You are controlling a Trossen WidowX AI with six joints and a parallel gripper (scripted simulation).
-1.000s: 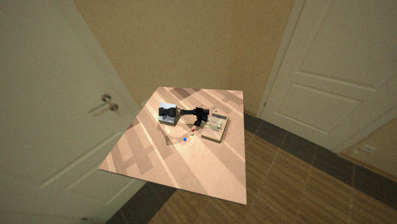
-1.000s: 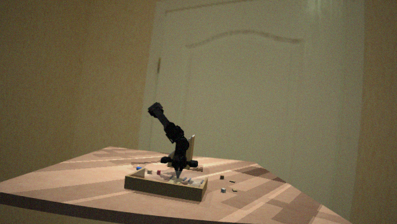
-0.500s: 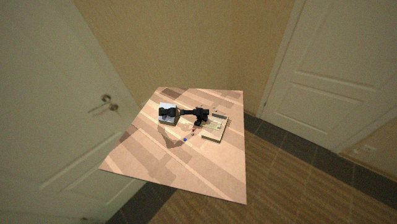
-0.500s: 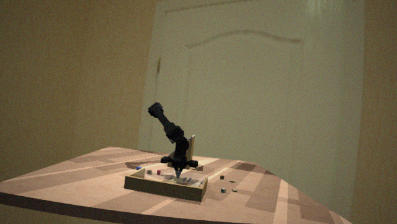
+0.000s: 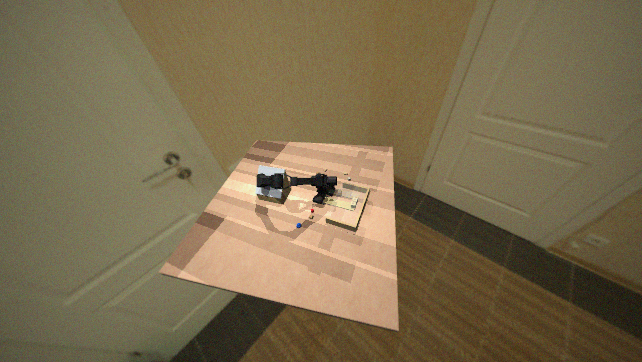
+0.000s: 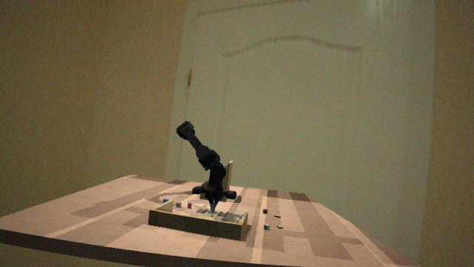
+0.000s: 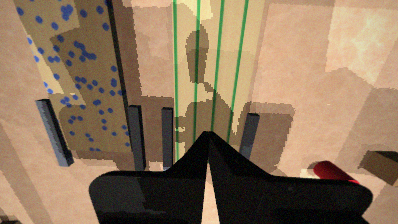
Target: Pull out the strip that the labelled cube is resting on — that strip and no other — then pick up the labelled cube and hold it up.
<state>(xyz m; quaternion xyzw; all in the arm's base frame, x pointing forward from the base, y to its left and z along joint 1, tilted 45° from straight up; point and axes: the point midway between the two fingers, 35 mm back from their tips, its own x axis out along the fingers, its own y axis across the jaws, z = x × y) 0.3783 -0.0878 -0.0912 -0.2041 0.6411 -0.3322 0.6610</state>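
Note:
My gripper [image 6: 213, 211] [image 7: 207, 136] points down with its fingertips together, nothing visible between them. The tips are over the near part of a pale yellow strip with green lines [image 7: 232, 60], between two dark posts. Whether they touch it, I cannot tell. A second yellow strip with blue dots [image 7: 100, 112] lies to the left in the wrist view. A small pale block [image 5: 354, 202] stands at the far end of a strip inside the tray in the top view; its label is not readable. A brown cube shows in the wrist view.
A low-walled wooden tray [image 5: 341, 222] [image 6: 197, 226] surrounds the strips, its walls obstacles nearby. Slim posts [image 7: 54, 132] flank the strips. A red cylinder [image 7: 332, 171] [image 5: 312, 210], a brown block [image 7: 382, 166] and a blue piece [image 5: 299, 225] [image 6: 165, 200] lie outside the strips.

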